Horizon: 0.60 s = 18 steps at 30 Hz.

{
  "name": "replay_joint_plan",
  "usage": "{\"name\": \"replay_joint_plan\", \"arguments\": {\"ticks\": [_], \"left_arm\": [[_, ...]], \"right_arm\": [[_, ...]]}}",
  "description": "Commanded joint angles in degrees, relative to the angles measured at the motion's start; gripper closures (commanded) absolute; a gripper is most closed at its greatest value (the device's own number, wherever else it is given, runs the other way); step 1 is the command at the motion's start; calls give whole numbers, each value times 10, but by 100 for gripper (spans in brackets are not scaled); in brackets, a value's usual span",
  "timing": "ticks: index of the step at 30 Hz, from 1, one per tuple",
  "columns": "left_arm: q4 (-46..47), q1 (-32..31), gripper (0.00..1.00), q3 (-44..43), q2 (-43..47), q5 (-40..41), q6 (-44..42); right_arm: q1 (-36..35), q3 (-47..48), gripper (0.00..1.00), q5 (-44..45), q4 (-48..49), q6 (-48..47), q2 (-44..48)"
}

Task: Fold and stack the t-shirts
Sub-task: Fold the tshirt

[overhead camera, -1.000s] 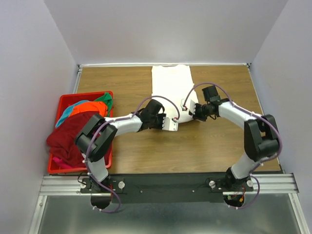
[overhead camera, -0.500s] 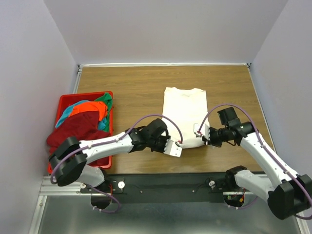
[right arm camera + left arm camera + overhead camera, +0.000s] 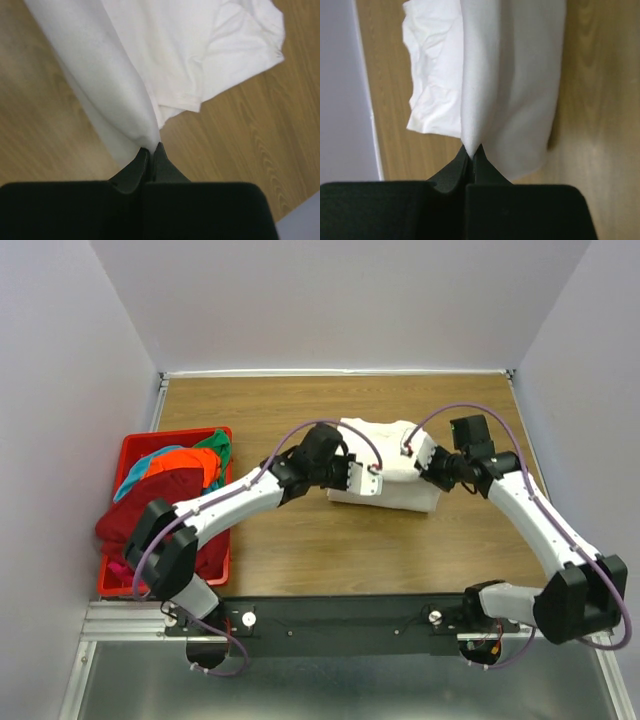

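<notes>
**Both pincers clamped on the white shirt, its hem lifted up and back**

The left pincer (image 3: pixel 471 150) was shut on a pinch of the white shirt (image 3: pixel 510 75), and the right pincer (image 3: pixel 150 149) was shut on another pinch of the same cloth. Half a second before, they held the shirt's near hem low near the table's front edge, with the shirt lying flat and long from front to back. Now both stood further back, and the shirt (image 3: pixel 395 480) was doubled into a shorter bundle mid-table, hanging from the two grips.

The table (image 3: pixel 330 550) was brown wood grain, closed in by plain pale walls. A red basket (image 3: pixel 170 435) of coloured shirts (image 3: pixel 150 515) sat at its left edge.

The bundle's long axis ran left to right, its doubled edge facing the front.
</notes>
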<state>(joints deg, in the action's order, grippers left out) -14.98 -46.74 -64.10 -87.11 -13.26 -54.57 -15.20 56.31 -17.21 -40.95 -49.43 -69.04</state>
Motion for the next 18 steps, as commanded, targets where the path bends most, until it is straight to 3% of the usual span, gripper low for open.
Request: {"name": "replay_joint_plan", "arguments": {"ticks": [1,11,18], "left_arm": [[21,45,100,-72,-65,11,-52],[124,101,100,-211,-223,17,-68],[86,122,100,-323,-340,9,-57]], "right_arm": [[49,61,100,25,95,43,-64],[79,216,100,34,189,101,-259],[83,269,99,51,202,106,-368]]}}
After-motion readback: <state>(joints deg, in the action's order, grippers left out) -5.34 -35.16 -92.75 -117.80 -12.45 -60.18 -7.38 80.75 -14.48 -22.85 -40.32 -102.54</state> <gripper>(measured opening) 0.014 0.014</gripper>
